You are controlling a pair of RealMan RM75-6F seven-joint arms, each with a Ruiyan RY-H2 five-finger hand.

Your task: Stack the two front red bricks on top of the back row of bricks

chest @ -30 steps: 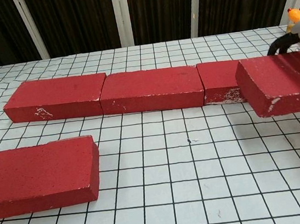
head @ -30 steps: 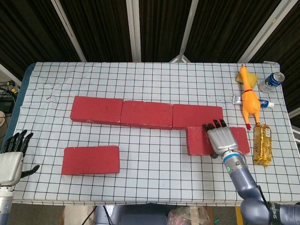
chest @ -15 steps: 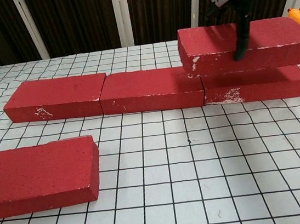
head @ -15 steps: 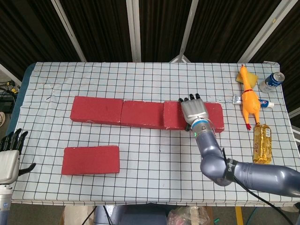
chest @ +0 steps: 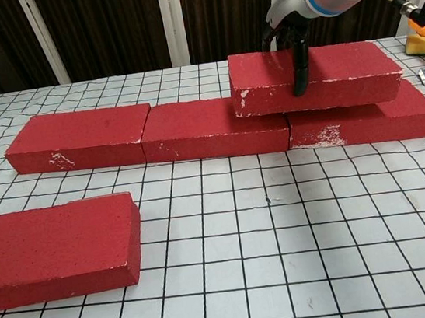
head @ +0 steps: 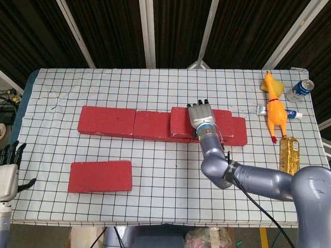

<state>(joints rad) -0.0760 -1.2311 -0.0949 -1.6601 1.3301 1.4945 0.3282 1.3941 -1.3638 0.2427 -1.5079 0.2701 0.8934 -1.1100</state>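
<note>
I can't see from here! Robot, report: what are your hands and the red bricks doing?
Right hand grips a brick atop the back row. Left hand open, off the table edge. Second front brick untouched. Nothing blocking.

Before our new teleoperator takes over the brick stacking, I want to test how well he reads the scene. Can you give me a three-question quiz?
1. True or false: the right hand grips the raised brick.
2. Which back-row bricks does it straddle?
A. left and middle
B. middle and right
C. only the left
3. Fill in: the front-left brick lies on the ____.

Key: 1 true; 2 B; 3 table.
</note>
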